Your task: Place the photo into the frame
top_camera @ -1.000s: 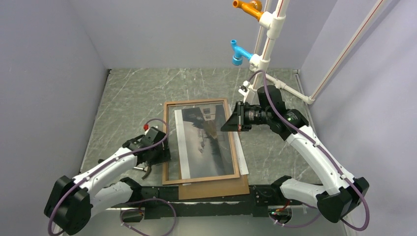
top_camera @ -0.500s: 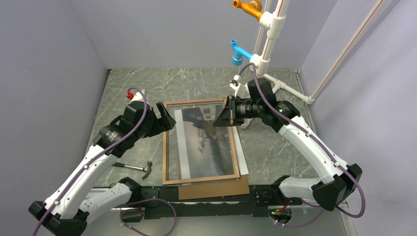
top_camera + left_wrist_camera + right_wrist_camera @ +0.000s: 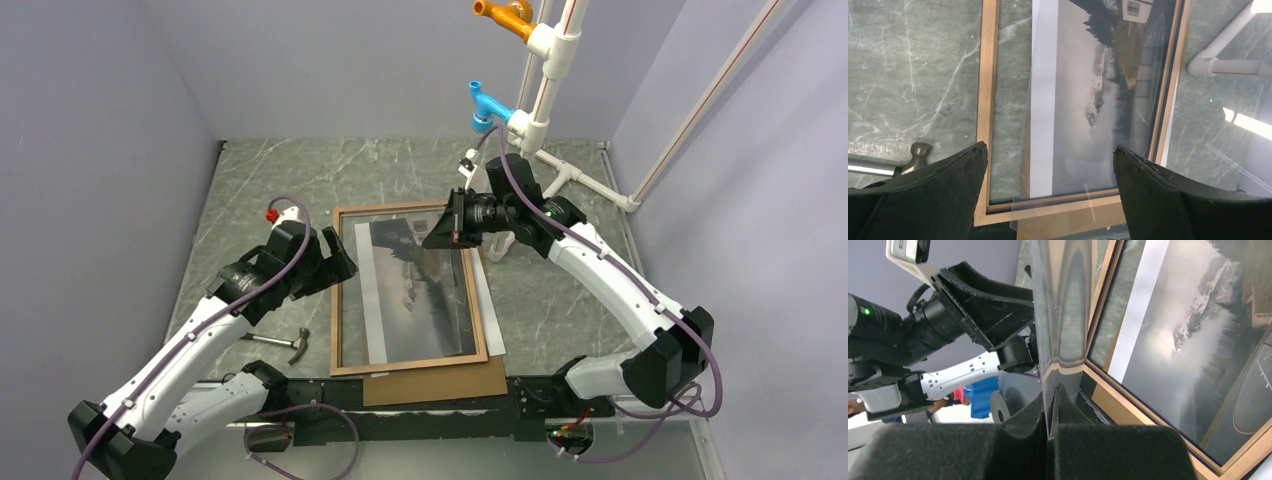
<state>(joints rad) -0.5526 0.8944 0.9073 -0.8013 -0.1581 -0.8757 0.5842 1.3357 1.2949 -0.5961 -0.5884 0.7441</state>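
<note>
The frame lies flat mid-table, brown wood face up. The photo, a grey mountain print with a white band, lies inside it, toward its right side. My right gripper is shut on the far edge of a thin clear glossy sheet, which tilts up over the frame's far right corner. In the right wrist view its fingertips pinch the sheet edge-on. My left gripper is open and empty, hovering over the frame's left rail. The photo also shows in the left wrist view.
A plain brown backing board sticks out from under the frame's near edge. A hammer lies left of the frame. White PVC pipes with blue and orange fittings stand at the far right. Grey walls close in three sides.
My left arm lifted away from the hammer and now hovers by the frame's left rail. My right gripper moved left and farther back with the clear sheet.
</note>
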